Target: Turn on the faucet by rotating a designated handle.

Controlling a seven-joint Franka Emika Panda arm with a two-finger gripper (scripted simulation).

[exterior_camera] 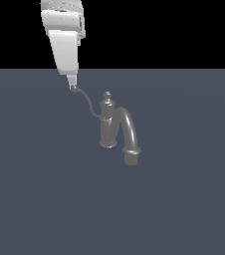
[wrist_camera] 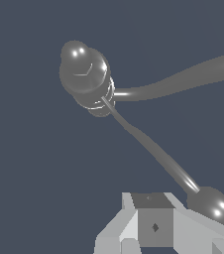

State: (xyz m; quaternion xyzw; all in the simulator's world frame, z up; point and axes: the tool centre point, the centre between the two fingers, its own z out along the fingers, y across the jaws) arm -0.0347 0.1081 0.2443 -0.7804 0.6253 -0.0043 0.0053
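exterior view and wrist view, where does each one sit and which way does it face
Exterior view: off the arm, raised, looking down across the floor at the faucet; the arm's end and hand come in from the top, at the handle tip.
Wrist view: on the wrist, looking past the hand at the handle, with the faucet seen end-on beyond.
Shared: faucet, handle, hand.

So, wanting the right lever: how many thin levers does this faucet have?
1: the thin curved grey wire handle leaves the dull grey metal faucet column toward the exterior view's left, beside the gripper.
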